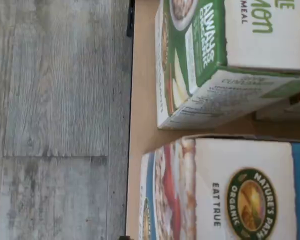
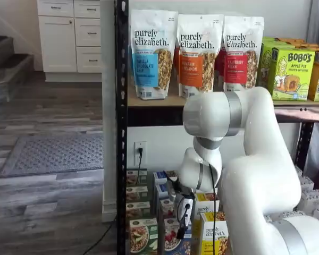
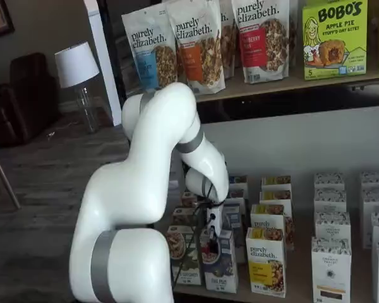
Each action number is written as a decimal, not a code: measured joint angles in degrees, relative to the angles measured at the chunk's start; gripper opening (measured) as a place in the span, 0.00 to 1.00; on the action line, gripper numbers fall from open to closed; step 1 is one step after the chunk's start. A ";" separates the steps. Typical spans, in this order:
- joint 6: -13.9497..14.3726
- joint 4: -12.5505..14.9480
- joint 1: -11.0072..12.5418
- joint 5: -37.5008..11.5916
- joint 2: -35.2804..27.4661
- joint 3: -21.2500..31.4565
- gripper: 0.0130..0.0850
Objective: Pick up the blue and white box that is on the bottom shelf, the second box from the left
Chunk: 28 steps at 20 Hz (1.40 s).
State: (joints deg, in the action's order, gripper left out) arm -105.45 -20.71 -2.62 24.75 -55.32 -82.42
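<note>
Blue and white box [image 3: 220, 268] sits just below the gripper [image 3: 213, 235] — jaws spread, empty.

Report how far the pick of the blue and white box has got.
Done: the arm has reached down to the bottom shelf, and the pincer hangs at the front-row blue and white box.
In hand: nothing; the box stands in its row beside the green-and-white box.
Left: close on it and lift it out.
</note>
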 joint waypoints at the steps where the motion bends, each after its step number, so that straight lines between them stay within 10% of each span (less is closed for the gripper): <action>1: -0.07 -0.06 -0.01 -0.26 0.00 0.12 1.00; 7: -1.77 -1.77 0.09 -0.90 0.13 0.57 1.00; 15: -2.41 -2.05 0.51 -0.55 0.40 0.76 0.72; 28: -1.31 -0.47 0.86 -0.28 0.05 0.27 0.72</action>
State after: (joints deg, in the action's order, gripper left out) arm -106.76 -21.17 -1.75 24.47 -55.27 -82.15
